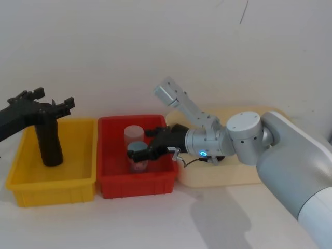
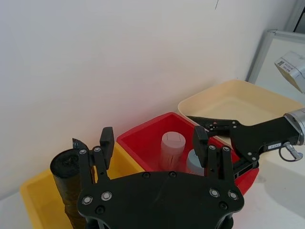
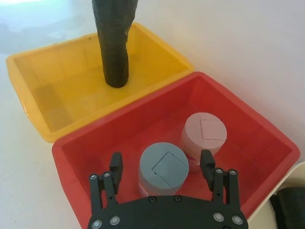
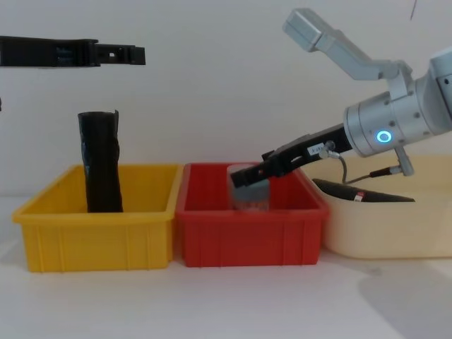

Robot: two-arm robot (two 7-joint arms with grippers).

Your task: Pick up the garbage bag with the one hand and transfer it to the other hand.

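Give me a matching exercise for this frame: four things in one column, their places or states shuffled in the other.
Things:
1. matte black roll
2. other black item
3. left hand
4. right hand

Places:
A. open, over the grey-lidded jar in the red bin
B. lying in the cream tub
C. standing upright in the yellow bin
D. open, high above the matte black roll

Pairs: 1-C, 2-B, 3-D, 4-A

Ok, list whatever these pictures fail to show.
The black item in the cream tub: chest view, the cream tub's wall hides its underside.
The matte black roll: left wrist view, the left tool covers its lower part.
The grey-lidded jar: chest view, the red bin's wall hides its base.
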